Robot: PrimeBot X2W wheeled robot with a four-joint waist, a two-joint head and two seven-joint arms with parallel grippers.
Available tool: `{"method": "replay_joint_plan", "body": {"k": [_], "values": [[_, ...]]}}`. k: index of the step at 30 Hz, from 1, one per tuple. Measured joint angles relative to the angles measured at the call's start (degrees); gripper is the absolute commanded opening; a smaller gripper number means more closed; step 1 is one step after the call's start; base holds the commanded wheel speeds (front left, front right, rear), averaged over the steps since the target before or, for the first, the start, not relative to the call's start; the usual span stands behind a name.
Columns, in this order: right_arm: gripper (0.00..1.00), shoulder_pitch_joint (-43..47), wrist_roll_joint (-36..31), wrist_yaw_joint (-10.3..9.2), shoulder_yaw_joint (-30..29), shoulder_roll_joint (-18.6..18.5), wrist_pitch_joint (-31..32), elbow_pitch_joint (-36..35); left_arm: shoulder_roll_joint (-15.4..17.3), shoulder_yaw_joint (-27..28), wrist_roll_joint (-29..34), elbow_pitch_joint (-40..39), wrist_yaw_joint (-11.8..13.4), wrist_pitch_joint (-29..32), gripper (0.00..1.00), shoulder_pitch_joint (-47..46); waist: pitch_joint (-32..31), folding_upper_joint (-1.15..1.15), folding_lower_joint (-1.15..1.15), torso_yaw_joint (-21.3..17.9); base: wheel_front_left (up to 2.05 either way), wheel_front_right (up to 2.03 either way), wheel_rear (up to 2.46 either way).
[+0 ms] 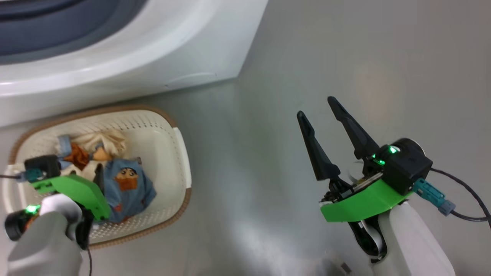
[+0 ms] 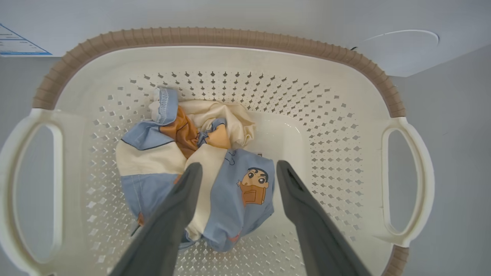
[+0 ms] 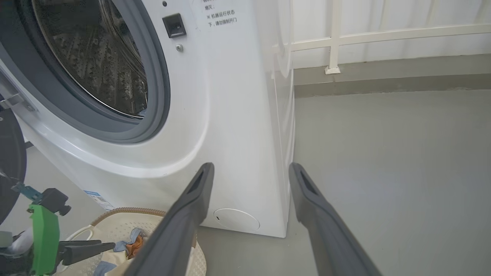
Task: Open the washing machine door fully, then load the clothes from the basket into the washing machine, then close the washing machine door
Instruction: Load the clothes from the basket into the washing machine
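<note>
With the washing machine door (image 3: 9, 161) open, loading looks like the step in hand: the left gripper (image 2: 238, 165), jaws spread, hangs over the clothes (image 2: 161, 153) heaped in the basket (image 2: 215, 36) beside the washing machine (image 3: 230, 115) and must dip and pinch, while the right gripper (image 1: 315, 106) idles open and empty.

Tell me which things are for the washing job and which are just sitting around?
For the job:
- clothes
- basket holding them
- washing machine
- door, swung open

Just there:
- white railing
- round filter cover
- blue label on the machine
- grey floor
</note>
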Motion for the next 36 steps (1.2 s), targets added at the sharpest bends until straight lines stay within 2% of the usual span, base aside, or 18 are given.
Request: {"method": "replay_joint_plan", "body": {"k": [12, 19, 30, 31, 32, 33, 36], "values": [[1.0, -3.51, 0.97, 0.0, 0.8, 0.0, -1.09, -0.81, 3.86, 1.11, -0.7, 6.73, -0.25, 2.31, 1.0, -9.22, 11.45, 0.0, 0.0, -3.83, 0.0, 0.0, 0.0], [1.0, -4.5, 2.98, 0.0, 1.45, 0.02, -1.34, -1.68, 5.92, 0.51, -0.19, 7.99, 2.26, 3.7, 1.0, -11.72, 16.31, 0.0, 0.0, -6.01, 0.0, 0.0, 0.0], [1.0, -4.54, 3.59, 0.0, 1.94, 0.08, -1.35, -2.53, 7.02, 0.45, -0.35, 8.66, 4.3, 6.8, 1.0, -14.19, 20.39, 0.0, 0.0, -8.0, 0.0, 0.0, 0.0], [1.0, -4.6, 3.67, 0.0, 1.96, 0.09, -1.35, -2.57, 7.09, 0.47, -0.37, 8.67, 4.3, 7.04, 0.94, -14.19, 20.58, 0.0, 0.0, -8.05, 0.0, 0.0, 0.0], [1.0, -4.62, 3.68, 0.0, 1.97, 0.09, -1.35, -2.64, 7.1, 0.53, -0.41, 8.71, 4.31, 7.24, 0.43, -14.19, 20.73, 0.0, 0.0, -8.07, 0.0, 0.0, 0.0], [1.0, -4.62, 3.68, 0.0, 1.97, 0.09, -1.35, -2.64, 7.1, 0.53, -0.41, 8.71, 4.31, 7.24, 0.0, -14.19, 20.73, 0.0, 0.0, -8.07, 0.0, 0.0, 0.0], [1.0, -4.63, 3.71, 0.0, 1.97, 0.09, -1.35, -2.69, 6.99, 0.77, -1.21, 8.89, 4.3, 8.57, 0.0, -14.19, 20.87, 0.0, 0.0, -7.95, 0.0, 0.0, 0.0]]}}
